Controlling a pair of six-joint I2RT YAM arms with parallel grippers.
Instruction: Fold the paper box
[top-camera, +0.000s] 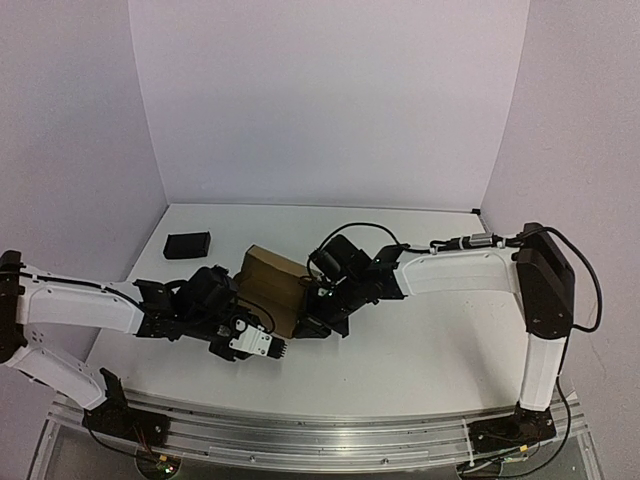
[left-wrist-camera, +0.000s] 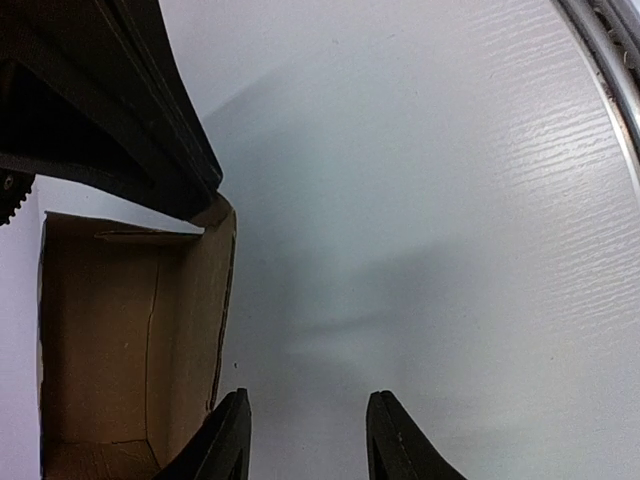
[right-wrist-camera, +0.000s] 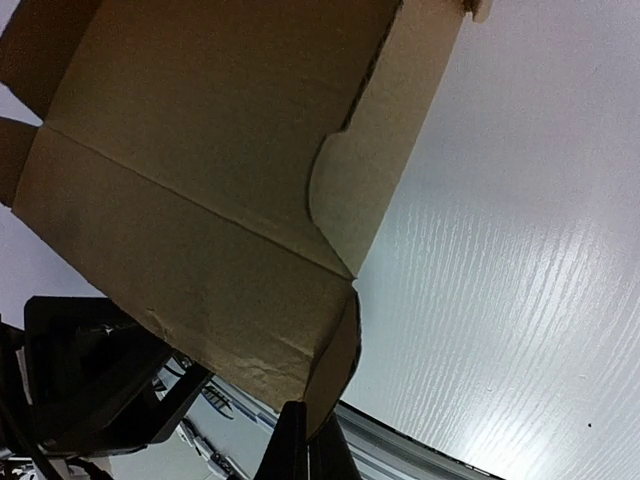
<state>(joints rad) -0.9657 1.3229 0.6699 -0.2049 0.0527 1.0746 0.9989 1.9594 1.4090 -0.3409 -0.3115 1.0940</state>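
Nearest the lens in the left wrist view, my left gripper (left-wrist-camera: 308, 445) shows as two dark fingertips at the bottom edge. They are spread apart with only bare white table (left-wrist-camera: 450, 220) between them, so it grips nothing. The paper box (left-wrist-camera: 130, 340), brown cardboard, fills the lower left of that frame, just beside the fingertip on the frame's left. Its open mouth faces the camera and its long axis runs up and down the frame. The box therefore lies to the left of my spread jaws, not between them.

In the right wrist view my right gripper (right-wrist-camera: 307, 450) sits at bottom centre, fingers pressed together. The lower corner of the box's flap runs down into them, and I judge it is pinching that edge.

From above, the box lies mid-table between my two wrists, slanting from upper left to lower right. My right arm is the nearer one, touching it. My left would need to shift sideways towards the box wall before closing on anything. A small black block (top-camera: 187, 244) lies well apart, at upper left.
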